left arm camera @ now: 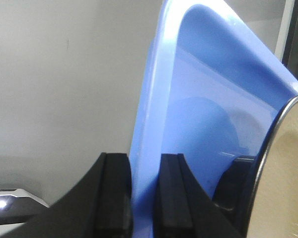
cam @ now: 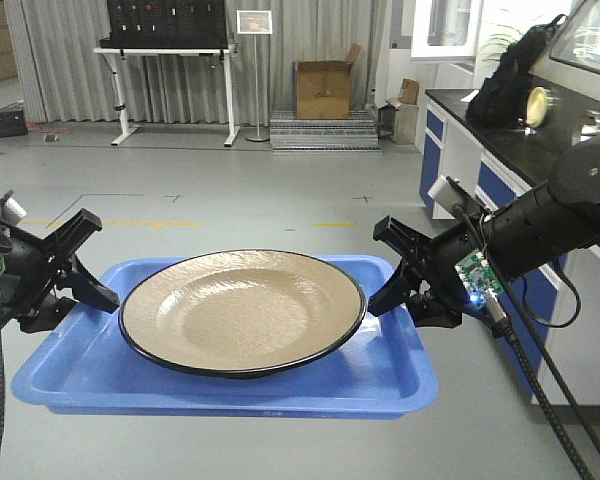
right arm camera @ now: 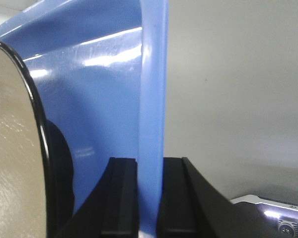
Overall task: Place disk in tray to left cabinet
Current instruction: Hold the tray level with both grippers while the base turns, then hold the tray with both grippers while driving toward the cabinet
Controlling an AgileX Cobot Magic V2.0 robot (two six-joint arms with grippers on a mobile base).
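Disk (cam: 242,310) resting in tray (cam: 75,372), left gripper (cam: 95,285) and right gripper (cam: 388,290), jaws clamping opposite tray rims.

Blue tray (cam: 70,375) held level above the grey floor (cam: 280,200), each short end pinched by the left gripper (left arm camera: 143,196) and right gripper (right arm camera: 149,198) (jaws clamped on the raised lip), tan black-rimmed disk (cam: 242,310) lying flat inside it, spanning most of its width
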